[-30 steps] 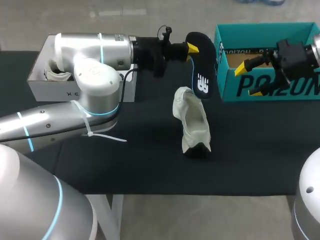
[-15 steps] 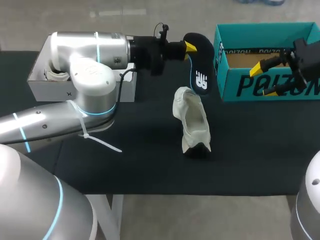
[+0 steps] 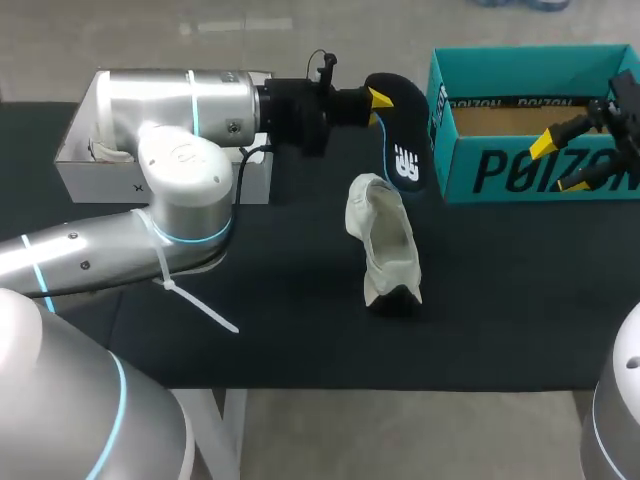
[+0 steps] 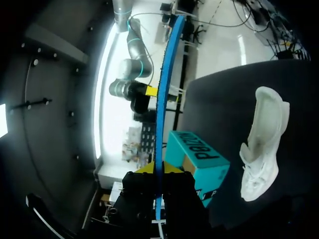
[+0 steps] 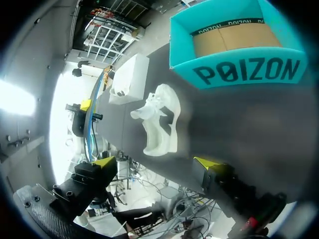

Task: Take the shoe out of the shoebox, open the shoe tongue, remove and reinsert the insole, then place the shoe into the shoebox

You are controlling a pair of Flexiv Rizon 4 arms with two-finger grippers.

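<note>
My left gripper (image 3: 378, 98) is shut on one end of the black insole (image 3: 403, 140), which has a blue edge. The insole hangs above the mat, just beyond the white shoe (image 3: 385, 245). In the left wrist view the insole (image 4: 162, 99) shows edge-on as a blue strip rising from between the fingers of that gripper (image 4: 158, 172), with the shoe (image 4: 261, 144) off to one side. The teal shoebox (image 3: 530, 175) stands at the back right, its top uncovered. My right gripper (image 3: 568, 155) hangs open in front of the box wall, holding nothing. Ahead of the right gripper (image 5: 155, 164) lie the shoe (image 5: 159, 119) and the shoebox (image 5: 234, 50).
A white box (image 3: 100, 175) stands at the back left under my left arm, with something pale inside. The black mat (image 3: 300, 330) covers the table, and its front edge runs close below the shoe.
My right gripper has moved right along the front of the teal box, away from the insole, still open. The left arm has shifted slightly with the insole in its grip.
</note>
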